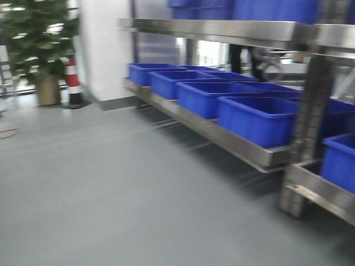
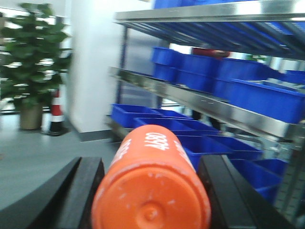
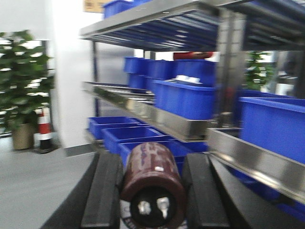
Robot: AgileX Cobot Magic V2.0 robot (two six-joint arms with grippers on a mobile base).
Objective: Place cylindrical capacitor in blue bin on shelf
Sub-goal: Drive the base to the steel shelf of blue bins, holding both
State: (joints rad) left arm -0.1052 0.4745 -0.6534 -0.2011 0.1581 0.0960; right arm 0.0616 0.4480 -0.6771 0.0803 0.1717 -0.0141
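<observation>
My left gripper [image 2: 151,160] is shut on a cylindrical battery cell, an orange-red cylinder with white "4680" on its side, its flat end towards the camera. My right gripper [image 3: 152,156] is shut on a dark maroon cylinder [image 3: 153,174] with two metal terminals on its end. The shelf [image 1: 222,138] with shiny steel rails stands ahead on the right, and also shows in the left wrist view [image 2: 228,112] and the right wrist view [image 3: 167,121]. A row of open blue bins [image 1: 255,119] sits on its lowest level, more on the levels above [image 2: 257,95]. Neither gripper shows in the front view.
A steel upright post [image 1: 310,127] divides the rack at the right. A potted plant [image 1: 41,44] and a red-white traffic cone [image 1: 73,83] stand at the far left beside a white wall [image 1: 105,50]. Grey floor [image 1: 111,188] lies before the rack.
</observation>
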